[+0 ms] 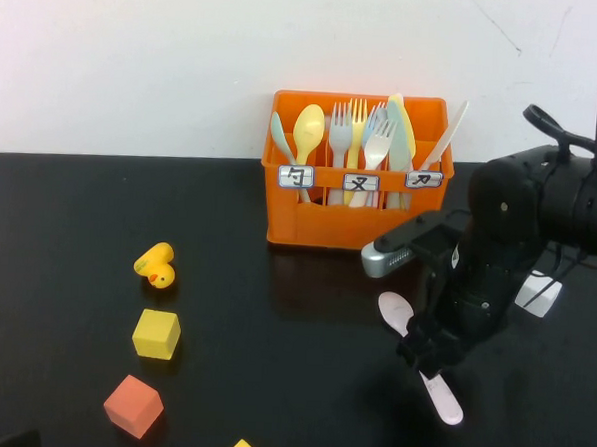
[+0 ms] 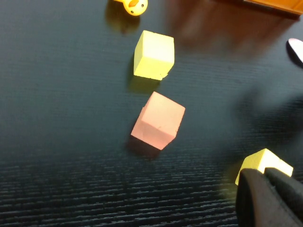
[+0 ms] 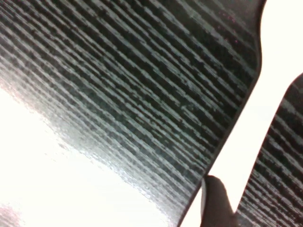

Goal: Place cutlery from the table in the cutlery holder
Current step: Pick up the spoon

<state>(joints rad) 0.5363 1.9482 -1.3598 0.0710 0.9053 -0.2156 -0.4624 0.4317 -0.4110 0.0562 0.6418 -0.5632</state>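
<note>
Near the lower right of the high view, the right tool (image 1: 429, 353) hovered over the pink spoon (image 1: 398, 311); its grip couldn't be told. Left tool (image 2: 270, 196): likewise unclear, well above the tabletop (image 1: 68, 221).

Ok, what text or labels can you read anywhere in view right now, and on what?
Holder, left label: "勺".
Middle label: "叉".
Right label: "刀".
Nothing readable on the blocks, duck or table.
Right gripper is low over the pink spoon; left gripper is well above the table.
</note>
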